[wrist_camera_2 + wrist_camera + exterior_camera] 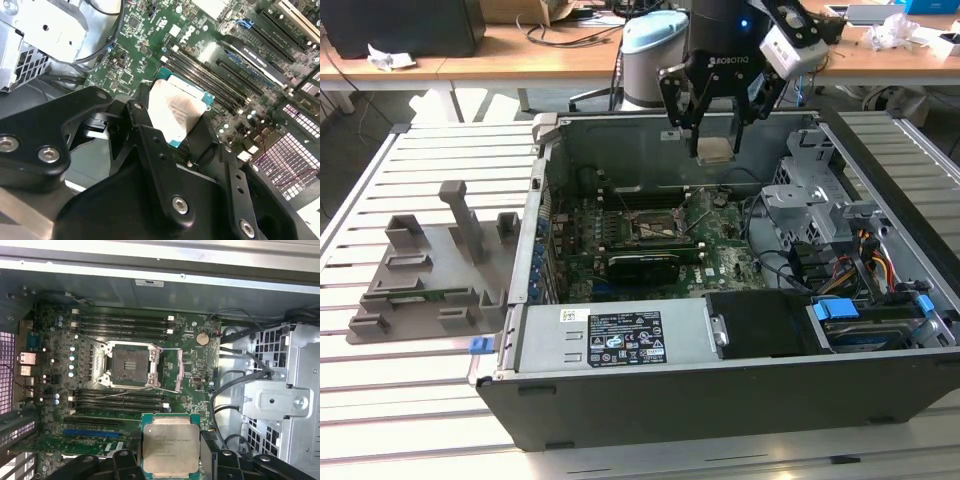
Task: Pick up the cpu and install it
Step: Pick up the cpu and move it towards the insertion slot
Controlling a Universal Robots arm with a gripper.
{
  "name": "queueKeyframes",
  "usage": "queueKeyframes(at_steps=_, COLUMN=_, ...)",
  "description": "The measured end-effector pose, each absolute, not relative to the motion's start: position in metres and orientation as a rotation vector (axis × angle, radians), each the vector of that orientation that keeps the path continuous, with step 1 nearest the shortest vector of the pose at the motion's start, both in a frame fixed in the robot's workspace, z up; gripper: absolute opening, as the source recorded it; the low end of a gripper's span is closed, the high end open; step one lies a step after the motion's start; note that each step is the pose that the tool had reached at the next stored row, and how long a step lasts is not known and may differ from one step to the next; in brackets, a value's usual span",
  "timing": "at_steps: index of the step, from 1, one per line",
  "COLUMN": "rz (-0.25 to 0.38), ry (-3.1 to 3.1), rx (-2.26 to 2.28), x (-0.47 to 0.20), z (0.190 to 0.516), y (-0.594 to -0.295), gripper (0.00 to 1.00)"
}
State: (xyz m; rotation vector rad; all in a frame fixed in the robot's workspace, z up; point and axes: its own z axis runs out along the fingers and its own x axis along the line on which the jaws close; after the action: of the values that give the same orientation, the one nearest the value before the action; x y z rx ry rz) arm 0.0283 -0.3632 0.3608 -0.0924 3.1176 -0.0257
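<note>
The end effector (714, 140) grips the cpu (170, 447) by its edges, in the air above the motherboard (192, 357), apart from the open socket (129, 365). A tilted or misaligned chip could bend the socket pins, and a slack edge grip could drop it.

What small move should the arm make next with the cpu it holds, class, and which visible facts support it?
Probably slide the cpu sideways until it hangs over the empty socket. The gripper is shut on it; in the first wrist view it sits off the socket, over memory slots, and the exterior view shows it raised above the motherboard.
</note>
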Motion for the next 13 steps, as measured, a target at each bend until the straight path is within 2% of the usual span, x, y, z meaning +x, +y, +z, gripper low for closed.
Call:
queueKeyframes(at_steps=2, rz=-0.025, ry=3.128, rx=-0.093, x=0.016, z=0.341, y=-0.348, gripper=0.55)
queueKeyframes(at_steps=13, rz=-0.024, ry=3.154, rx=-0.094, x=0.006, z=0.332, y=-0.334, gripper=0.55)
